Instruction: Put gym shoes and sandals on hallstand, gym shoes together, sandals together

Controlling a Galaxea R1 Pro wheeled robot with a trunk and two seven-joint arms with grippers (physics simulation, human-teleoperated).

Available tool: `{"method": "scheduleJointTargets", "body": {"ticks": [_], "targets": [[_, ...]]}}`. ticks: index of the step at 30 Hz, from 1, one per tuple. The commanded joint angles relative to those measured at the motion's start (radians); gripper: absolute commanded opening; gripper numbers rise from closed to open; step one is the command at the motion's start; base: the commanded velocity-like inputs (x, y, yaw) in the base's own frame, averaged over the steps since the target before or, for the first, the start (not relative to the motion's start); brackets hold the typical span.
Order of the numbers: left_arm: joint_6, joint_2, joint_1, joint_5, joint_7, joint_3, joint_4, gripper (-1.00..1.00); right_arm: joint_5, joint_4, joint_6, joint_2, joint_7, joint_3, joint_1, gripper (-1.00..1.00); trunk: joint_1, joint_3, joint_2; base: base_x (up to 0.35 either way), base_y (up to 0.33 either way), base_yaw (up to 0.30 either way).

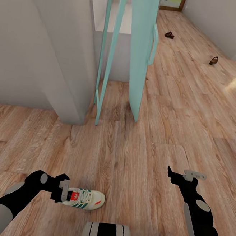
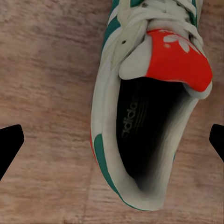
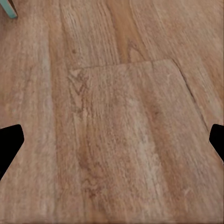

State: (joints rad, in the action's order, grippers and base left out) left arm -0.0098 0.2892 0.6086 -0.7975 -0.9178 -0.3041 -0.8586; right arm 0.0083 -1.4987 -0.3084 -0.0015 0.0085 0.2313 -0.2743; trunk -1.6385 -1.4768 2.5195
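Down low, the left gripper (image 2: 112,144) is hovering with its jaws spread wide over the heel opening of one gym shoe (image 1: 84,198), which is lying on the corridor floor (image 1: 148,135). Meanwhile the right gripper (image 3: 112,144) is hanging wide open above bare planks, with two sandals (image 1: 169,35) lying well apart from it, far down the corridor.
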Motion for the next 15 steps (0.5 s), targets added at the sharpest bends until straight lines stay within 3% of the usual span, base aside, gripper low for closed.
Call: {"method": "scheduleJointTargets", "body": {"ticks": [1,12,15], "targets": [[-0.001,0.001,0.0,-0.004,0.0,-0.003,-0.001,1.0,0.001,-0.001,-0.006,0.0,0.001,0.0,0.0,1.0,0.0,-0.005,0.001,0.0,0.0,0.0],[-0.001,0.002,0.0,-0.006,0.006,-0.004,0.006,1.0,0.001,-0.001,-0.006,0.0,0.001,0.0,0.0,1.0,-0.001,-0.024,0.001,0.0,0.0,0.0],[-0.001,0.001,-0.001,-0.027,0.007,-0.001,0.009,1.0,0.001,-0.001,-0.006,0.0,0.001,0.0,0.0,1.0,-0.001,-0.029,0.001,0.0,0.0,0.0]]}}
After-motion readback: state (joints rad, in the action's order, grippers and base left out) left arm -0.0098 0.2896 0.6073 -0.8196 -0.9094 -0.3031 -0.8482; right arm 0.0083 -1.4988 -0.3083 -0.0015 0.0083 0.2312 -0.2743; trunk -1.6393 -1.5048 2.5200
